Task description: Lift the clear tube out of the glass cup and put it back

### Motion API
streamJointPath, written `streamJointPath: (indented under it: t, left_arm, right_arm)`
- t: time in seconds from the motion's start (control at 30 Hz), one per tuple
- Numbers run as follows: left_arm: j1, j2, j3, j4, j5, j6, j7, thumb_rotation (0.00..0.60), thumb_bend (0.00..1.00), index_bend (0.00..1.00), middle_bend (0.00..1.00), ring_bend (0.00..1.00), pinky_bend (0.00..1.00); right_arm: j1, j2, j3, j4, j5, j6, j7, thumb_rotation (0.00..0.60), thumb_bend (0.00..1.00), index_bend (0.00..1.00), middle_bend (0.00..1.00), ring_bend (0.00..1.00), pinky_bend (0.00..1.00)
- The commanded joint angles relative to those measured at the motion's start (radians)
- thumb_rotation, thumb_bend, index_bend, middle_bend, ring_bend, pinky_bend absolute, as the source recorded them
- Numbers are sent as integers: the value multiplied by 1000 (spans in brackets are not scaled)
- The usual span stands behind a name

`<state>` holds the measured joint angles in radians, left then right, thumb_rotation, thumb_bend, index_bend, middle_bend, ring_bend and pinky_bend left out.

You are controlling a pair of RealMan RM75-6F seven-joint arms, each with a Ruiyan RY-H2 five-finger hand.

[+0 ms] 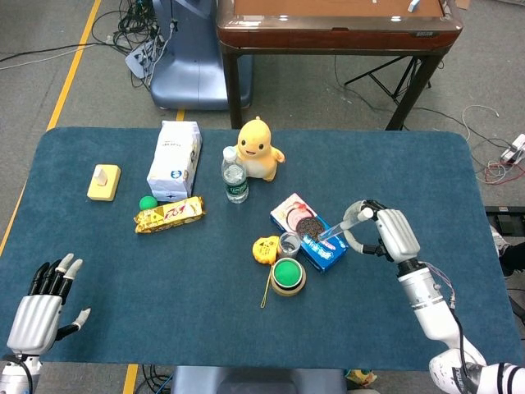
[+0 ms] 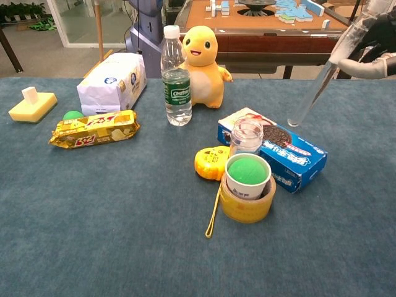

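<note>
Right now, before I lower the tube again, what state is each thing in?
clear tube: out of the cup, tilted in the air, held at its upper end
right robot hand: grips the tube
glass cup: upright, empty
left robot hand: open, holds nothing
water bottle: upright, capped
cookie box: lying flat, closed
white cup: upright inside the tape roll

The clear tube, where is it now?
In the chest view the clear tube hangs tilted in the right robot hand, out of the glass cup, above the cookie box.
</note>
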<state>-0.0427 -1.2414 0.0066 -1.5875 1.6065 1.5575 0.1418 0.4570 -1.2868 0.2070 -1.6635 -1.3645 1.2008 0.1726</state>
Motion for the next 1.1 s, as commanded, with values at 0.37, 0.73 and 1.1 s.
streamJointPath:
  t: [0.37,0.73,1.1]
  left_arm:
    - [1,1,1,1,-2,0,-2,600,272,0,0,0,0]
    - [-1,1,1,-1,-3,-4,2,600,272,0,0,0,0]
    - [0,2,1,0,-5,-3,0,600,272,0,0,0,0]
  right_arm:
    - [-2,-20,2,-11,11,5,-13,600,545,665,413,316,395]
    - [-4,-30,-2,37,-20,47,-97,600,545,665,417,326,424]
    - [-5,-38,-1,5,-1,24,-28,600,545,675,421,326,430]
